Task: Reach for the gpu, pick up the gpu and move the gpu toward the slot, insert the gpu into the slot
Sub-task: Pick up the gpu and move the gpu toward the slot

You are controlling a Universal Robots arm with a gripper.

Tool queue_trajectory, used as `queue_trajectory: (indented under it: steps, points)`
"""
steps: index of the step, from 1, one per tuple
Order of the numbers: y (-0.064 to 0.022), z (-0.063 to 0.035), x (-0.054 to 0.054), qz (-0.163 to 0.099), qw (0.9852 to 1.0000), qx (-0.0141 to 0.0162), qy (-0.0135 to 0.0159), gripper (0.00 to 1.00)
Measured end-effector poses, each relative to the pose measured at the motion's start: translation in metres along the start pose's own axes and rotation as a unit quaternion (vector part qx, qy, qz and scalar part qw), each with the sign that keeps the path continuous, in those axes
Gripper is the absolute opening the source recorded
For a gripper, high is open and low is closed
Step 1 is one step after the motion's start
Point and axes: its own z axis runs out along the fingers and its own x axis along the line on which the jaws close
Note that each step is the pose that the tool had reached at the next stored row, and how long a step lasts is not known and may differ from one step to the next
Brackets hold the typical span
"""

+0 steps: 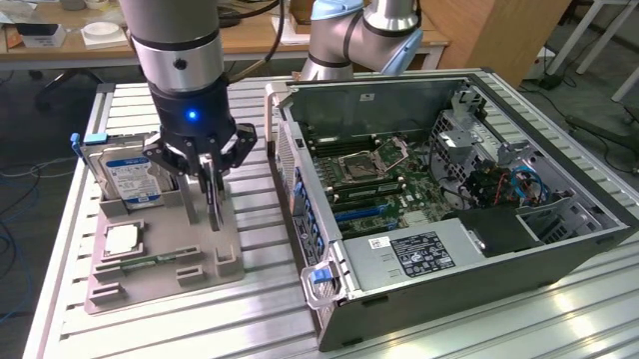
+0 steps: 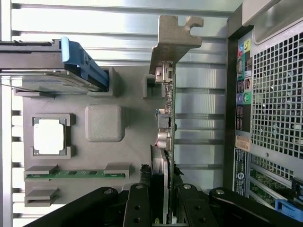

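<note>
Tool [image 2: 160,191] clamps the gpu [image 2: 167,106] at the grey holder [image 2: 132,151]

We see the gpu [image 1: 214,208] as a thin dark card held upright above the grey tray [image 1: 150,280], along the tray edge nearest the open computer case [image 1: 479,262]. Its silver bracket [image 2: 173,40] caps one end. The end effector [image 1: 212,179] sits over its upper edge. The slot [image 1: 357,215] is a long blue connector inside the case, well apart from the card.
</note>
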Motion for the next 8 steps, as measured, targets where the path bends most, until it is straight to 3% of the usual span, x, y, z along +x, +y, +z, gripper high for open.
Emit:
queue_trajectory:
  steps: [8]
  points:
    - [0.0007, -0.0152, 0.0, 0.0, 1.0, 0.0, 0.0, 0.27]
